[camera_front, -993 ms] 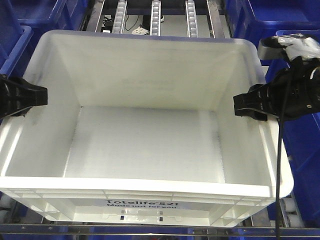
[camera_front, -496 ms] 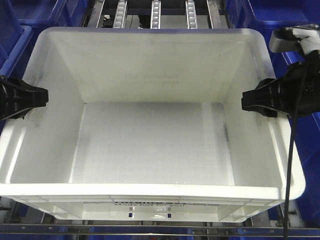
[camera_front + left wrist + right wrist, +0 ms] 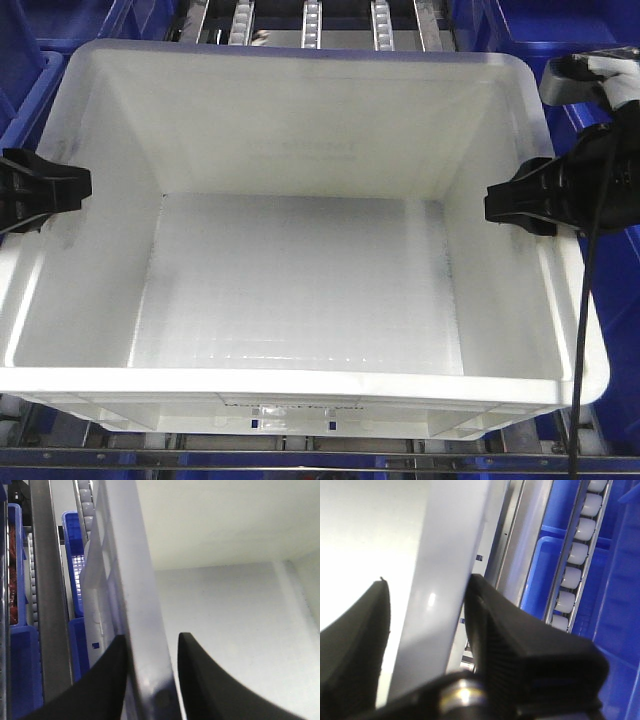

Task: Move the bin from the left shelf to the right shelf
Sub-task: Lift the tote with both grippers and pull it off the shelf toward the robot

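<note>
The white bin (image 3: 300,140) fills the front view, empty, its thick rim around all sides. My left gripper (image 3: 50,188) clamps the bin's left rim and my right gripper (image 3: 512,205) clamps the right rim. In the left wrist view the black fingers (image 3: 107,680) of the left gripper (image 3: 151,637) straddle the rim of the bin (image 3: 210,530), one outside and one inside. The right wrist view shows the right gripper (image 3: 427,580) the same way over the rim of the bin (image 3: 450,540). The print on the bin's front is almost hidden under the rim.
Blue crates (image 3: 600,40) stand on both sides, also (image 3: 20,70). Roller tracks (image 3: 312,20) run behind the bin, and a metal rail (image 3: 300,462) crosses in front below it. The right arm's black cable (image 3: 585,300) hangs over the bin's right rim.
The bin has shifted right and looms larger in view, held by both grippers. Its front print has slid mostly out of sight beneath the front rim.
</note>
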